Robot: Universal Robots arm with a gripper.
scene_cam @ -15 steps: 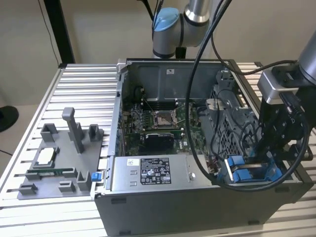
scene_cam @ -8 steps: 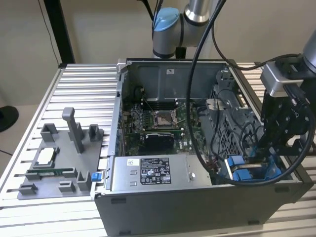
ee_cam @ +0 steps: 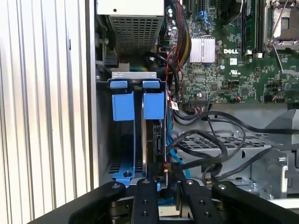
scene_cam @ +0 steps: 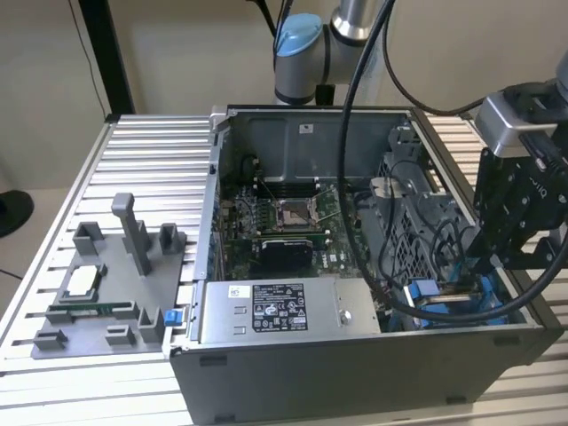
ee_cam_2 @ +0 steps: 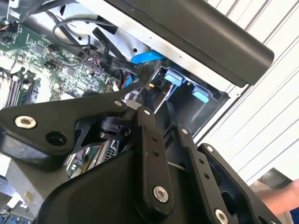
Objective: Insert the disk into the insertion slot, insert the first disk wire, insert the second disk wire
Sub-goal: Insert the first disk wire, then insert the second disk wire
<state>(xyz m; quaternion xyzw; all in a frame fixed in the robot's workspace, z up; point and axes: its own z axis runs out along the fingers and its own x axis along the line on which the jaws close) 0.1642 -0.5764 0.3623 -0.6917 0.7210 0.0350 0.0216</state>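
One arm, one gripper (scene_cam: 479,271), one open computer case (scene_cam: 355,373) on a slatted table (scene_cam: 151,169). In the exterior view the gripper reaches down inside the case at about 4 o'clock from its middle. One grey fixture tray (scene_cam: 80,333) lies on the table at 9 o'clock, and one silver power-supply box (scene_cam: 275,311) sits at 6 o'clock.

The first wrist view shows two blue carriers side by side. One (ee_cam: 153,105) holds the disk (ee_cam: 156,137), seen edge-on and seated in the insertion slot (ee_cam: 145,140) of the drive cage (scene_cam: 417,235). The other (ee_cam: 122,107) frames dark open space.

The gripper is narrowed to a small gap and has its fingers apart around a black wire plug (ee_cam: 167,171) at the disk's near end (a fleck of red and yellow shows on it).

Room is tight. The case's side wall (ee_cam: 91,116) stands just beside the carriers. Several black wires (ee_cam: 210,140) and one blue wire (ee_cam_2: 145,57) crowd the gripper's other flank.
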